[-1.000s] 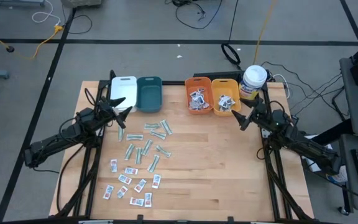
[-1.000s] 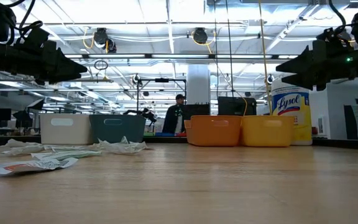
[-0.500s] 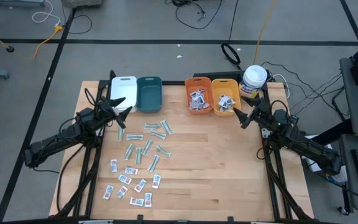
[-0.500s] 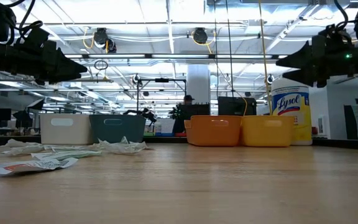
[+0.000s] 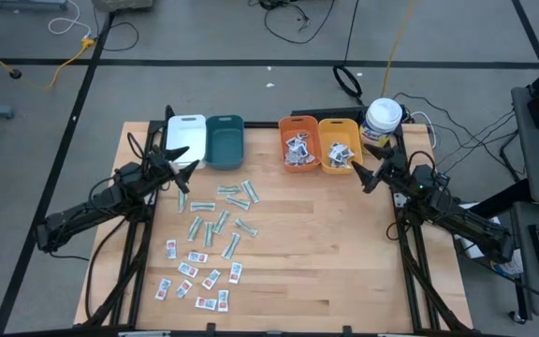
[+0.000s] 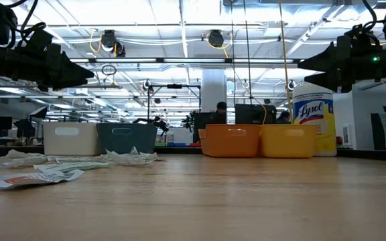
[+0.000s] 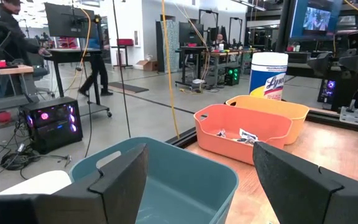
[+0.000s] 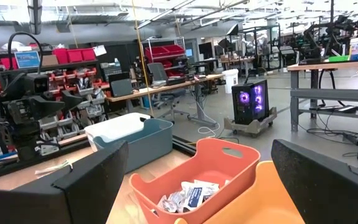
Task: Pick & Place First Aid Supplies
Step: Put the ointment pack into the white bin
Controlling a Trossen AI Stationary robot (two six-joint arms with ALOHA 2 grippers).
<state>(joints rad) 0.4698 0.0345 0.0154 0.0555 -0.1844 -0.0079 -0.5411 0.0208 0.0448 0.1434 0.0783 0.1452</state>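
4 bins (image 5: 225, 140) are lined up on the bench (image 5: 344, 243); 2 claws, left claw (image 5: 184, 174) and right claw (image 5: 361, 174), are held released, empty.

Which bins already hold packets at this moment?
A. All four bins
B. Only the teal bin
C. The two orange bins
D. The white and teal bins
C: in the high view, packets lie inside both orange bins, while the white bin and the teal bin show bare floors; the remaining packets are scattered on the table.
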